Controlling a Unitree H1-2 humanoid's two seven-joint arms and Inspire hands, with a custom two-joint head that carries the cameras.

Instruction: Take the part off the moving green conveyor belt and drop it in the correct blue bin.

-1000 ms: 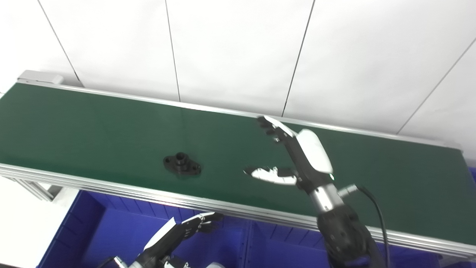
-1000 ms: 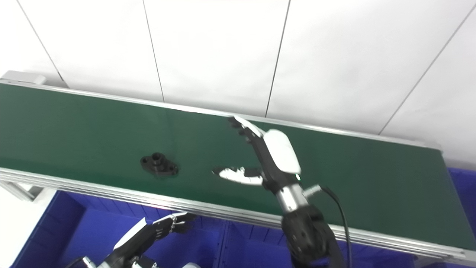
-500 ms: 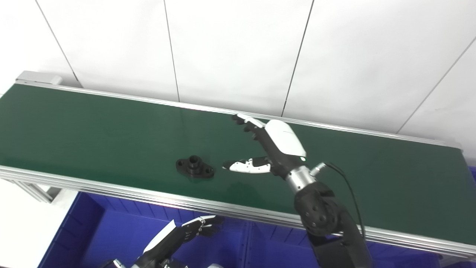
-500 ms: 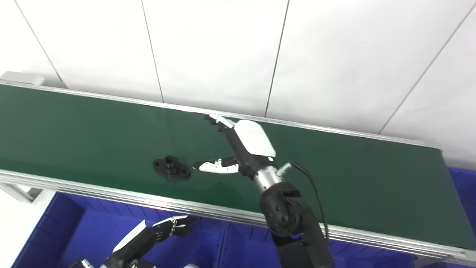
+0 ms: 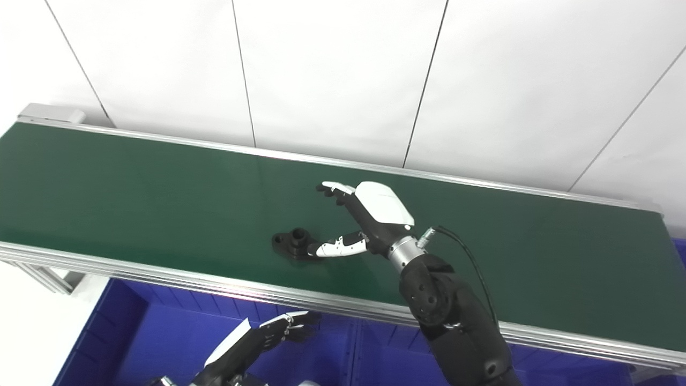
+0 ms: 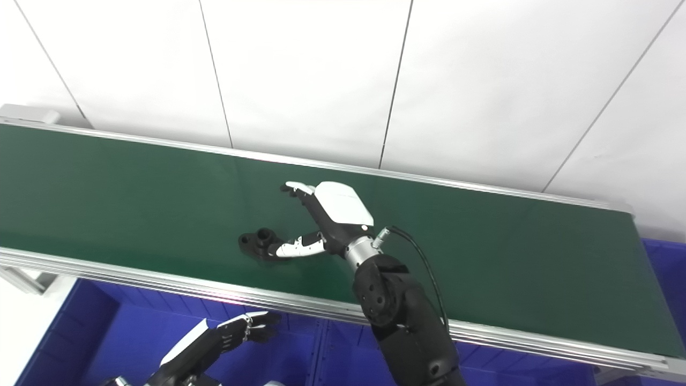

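— So, where's the part (image 5: 292,243) sitting?

— On the belt (image 5: 134,198), toward the near edge, about mid-length. It's a black flanged piece with a short upright collar in the middle, lying flat.

— And the right robot hand (image 5: 356,220)?

— I've got it low over the belt, just right of the part. It's spread wide and holding nothing. The thumb tip (image 5: 328,249) is right at the part's right flange; I can't tell from either eye whether it actually touches. The fingers (image 6: 298,188) reach out farther back, well clear of the part.

— Left robot hand (image 6: 222,338)?

— Down below the belt's near rail (image 5: 161,271), over the bin (image 5: 161,332). The fingers are loosely curled and nothing is in them, so I'd call it empty and apart. Only part of that arm shows at the bottom edge.

— Anything else in view?

— A second bin (image 6: 664,262) past the belt's right end, and a white panelled wall (image 5: 332,69) behind.
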